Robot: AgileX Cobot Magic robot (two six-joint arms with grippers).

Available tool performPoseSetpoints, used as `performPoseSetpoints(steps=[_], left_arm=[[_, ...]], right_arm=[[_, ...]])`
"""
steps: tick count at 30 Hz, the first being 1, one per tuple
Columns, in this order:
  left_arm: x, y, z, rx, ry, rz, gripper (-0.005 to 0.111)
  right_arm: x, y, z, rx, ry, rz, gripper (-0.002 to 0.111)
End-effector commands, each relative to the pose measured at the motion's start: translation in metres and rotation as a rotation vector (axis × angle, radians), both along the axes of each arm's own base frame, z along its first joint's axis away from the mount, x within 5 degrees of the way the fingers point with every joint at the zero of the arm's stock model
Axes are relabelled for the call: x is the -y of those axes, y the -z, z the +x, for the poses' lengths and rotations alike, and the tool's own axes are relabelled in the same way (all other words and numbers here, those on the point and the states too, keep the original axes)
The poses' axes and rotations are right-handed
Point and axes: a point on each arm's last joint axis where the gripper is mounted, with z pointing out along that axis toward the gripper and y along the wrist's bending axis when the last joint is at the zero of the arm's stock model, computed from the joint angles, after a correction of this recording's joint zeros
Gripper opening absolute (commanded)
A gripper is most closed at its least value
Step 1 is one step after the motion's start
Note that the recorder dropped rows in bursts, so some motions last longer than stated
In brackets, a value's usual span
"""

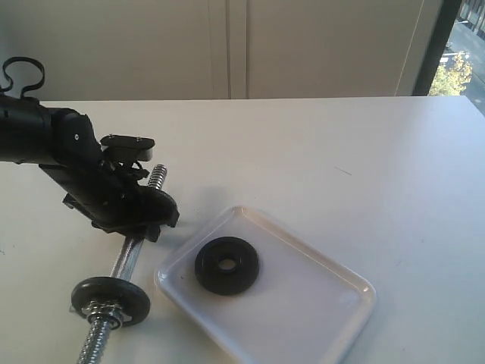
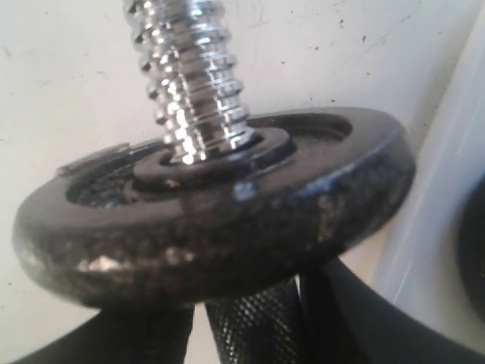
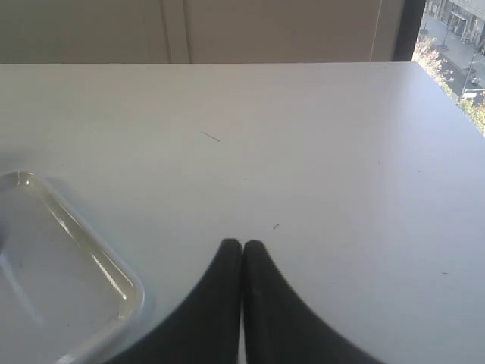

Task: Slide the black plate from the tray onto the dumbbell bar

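Note:
The black plate (image 1: 226, 265) lies flat in the left part of the white tray (image 1: 303, 311). The dumbbell bar (image 1: 129, 258) lies on the table left of the tray, with one black disc and its nut (image 1: 110, 299) near the front end. My left gripper (image 1: 136, 216) straddles the bar's knurled middle (image 2: 254, 322), just behind a second black disc (image 2: 220, 220). One finger (image 2: 379, 318) touches the bar, and a thin gap shows beside the other; the tips are hidden by the disc. My right gripper (image 3: 242, 246) is shut on nothing, over bare table beside a tray corner (image 3: 114, 273).
The bar's far threaded end (image 1: 157, 178) sticks out past my left gripper. The white table (image 1: 341, 167) stretches behind and to the right of the tray. A wall and a window strip (image 1: 455, 53) stand at the back.

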Motion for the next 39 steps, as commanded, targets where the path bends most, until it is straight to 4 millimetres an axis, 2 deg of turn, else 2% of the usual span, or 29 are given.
performPoseSetpoints(steps=[1,4,7,28,39], left_arm=[[-0.007,0.010,-0.009,-0.070,0.124,0.131,0.013],[-0.008,0.010,-0.010,-0.080,0.132,0.144,0.010],[-0.008,0.008,-0.010,-0.074,0.132,0.142,0.000],[-0.013,-0.044,-0.018,0.057,0.133,0.098,0.000],[-0.016,-0.047,-0.024,0.032,0.198,0.133,0.000]], right_arm=[[0.000,0.001,0.000,0.008,-0.004,-0.001,0.000],[0.000,0.001,0.000,0.008,-0.004,-0.001,0.000],[0.000,0.001,0.000,0.008,-0.004,-0.001,0.000],[0.000,0.001,0.000,0.008,-0.004,-0.001,0.000],[0.000,0.001,0.000,0.008,-0.004,-0.001,0.000]])
